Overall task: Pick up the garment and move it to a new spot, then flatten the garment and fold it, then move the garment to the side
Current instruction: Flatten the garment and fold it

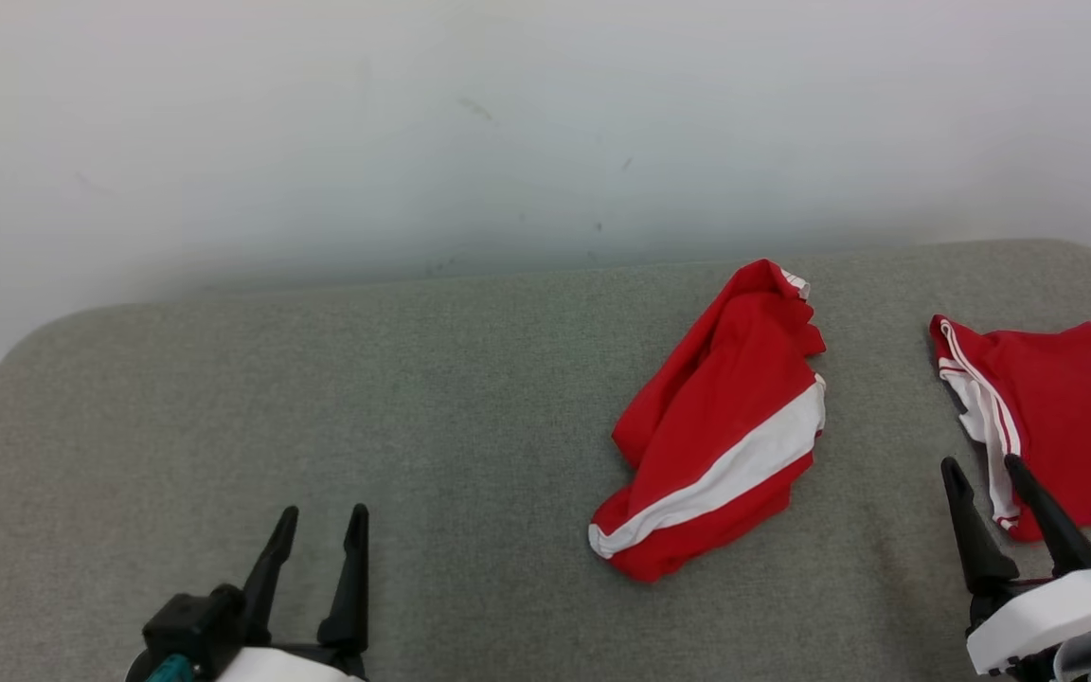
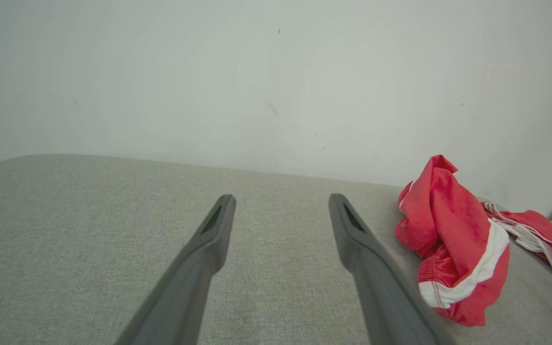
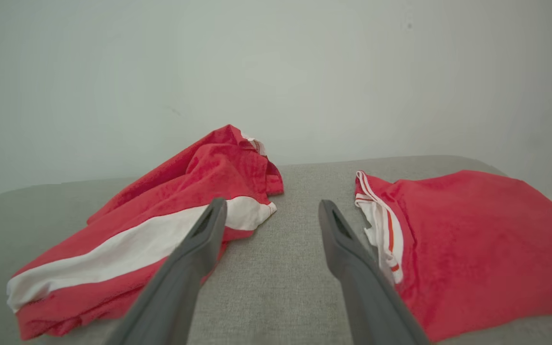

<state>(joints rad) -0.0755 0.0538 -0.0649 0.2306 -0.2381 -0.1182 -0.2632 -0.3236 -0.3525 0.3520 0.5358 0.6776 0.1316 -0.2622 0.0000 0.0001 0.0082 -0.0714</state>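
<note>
Head view: garment [image 1: 725, 426], red with a white stripe, lies crumpled on grey desk [image 1: 318, 379], right of centre. Second red garment [image 1: 1076, 398] lies flatter at far right, apart from it. Left gripper [image 1: 325, 511] low left, fingers apart, empty, over bare desk. Right gripper [image 1: 981, 463] low right, fingers apart, empty, tips by second red garment's white-trimmed edge; contact unclear.

Left wrist view: left gripper [image 2: 281, 197] fingers wide, nothing between; garment [image 2: 453, 239] off to the right, second red garment [image 2: 539, 230] beyond it.

Right wrist view: right gripper [image 3: 272, 202] fingers wide over bare desk [image 3: 285, 268] between garment [image 3: 209, 172] and second red garment [image 3: 472, 225], holding nothing.
</note>
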